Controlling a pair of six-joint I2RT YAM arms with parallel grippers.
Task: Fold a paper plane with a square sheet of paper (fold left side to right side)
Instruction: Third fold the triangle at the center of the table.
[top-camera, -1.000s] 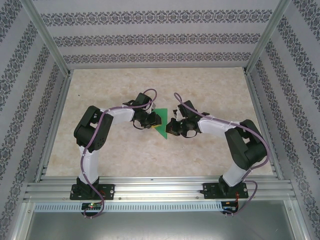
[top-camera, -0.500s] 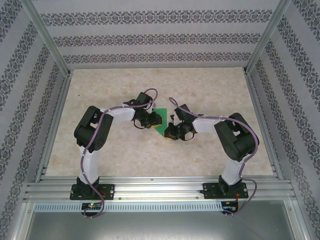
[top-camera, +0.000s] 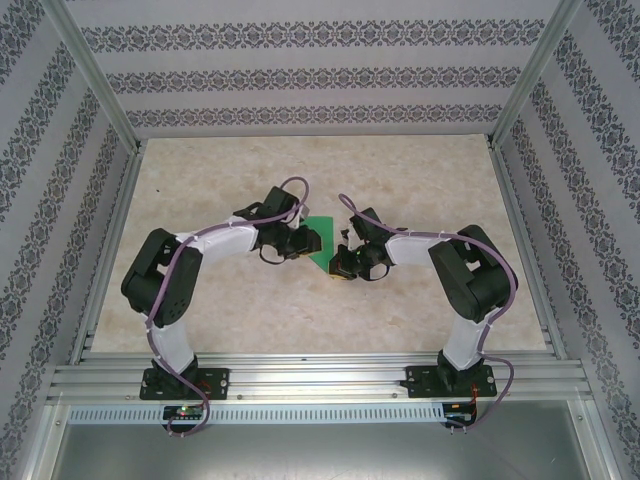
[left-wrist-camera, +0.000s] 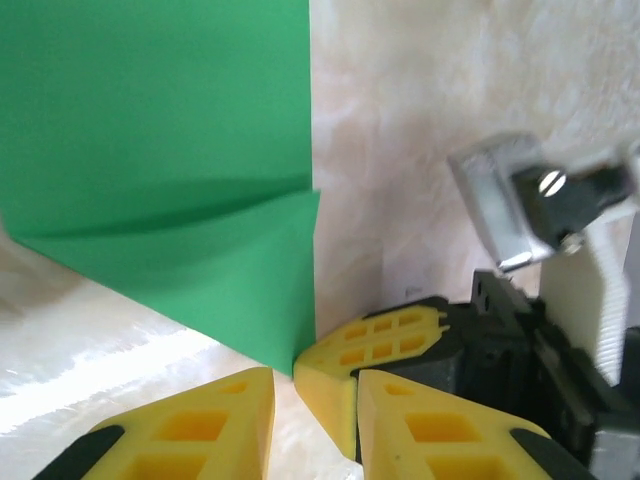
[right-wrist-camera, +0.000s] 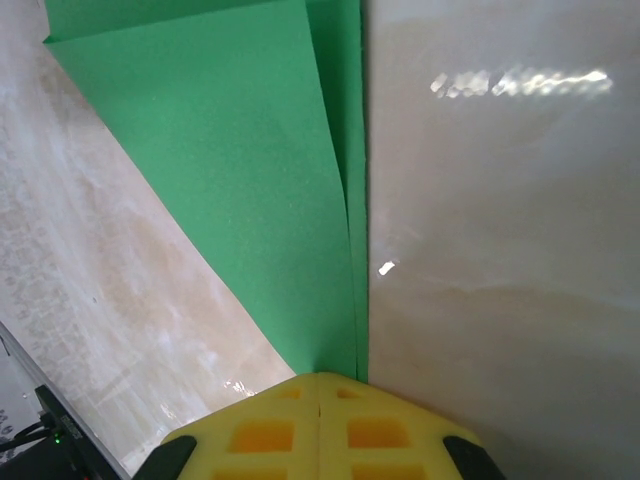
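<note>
The green paper (top-camera: 322, 240) lies flat in the middle of the table (top-camera: 420, 180), between my two arms. It is already folded. It has a long straight edge on its right side, and it narrows to a pointed end at its near side. In my right wrist view the green paper (right-wrist-camera: 230, 170) shows layers lying one on another along this straight edge.

My right gripper (top-camera: 343, 268) is at the pointed end. Its yellow fingers are closed together (right-wrist-camera: 318, 395) and touch the tip of the paper. I cannot tell if the tip is pinched between them or only pressed down.

My left gripper (top-camera: 303, 243) is at the left side of the paper, just beside the same tip. Its jaws (left-wrist-camera: 315, 420) stand a little apart and hold nothing.
</note>
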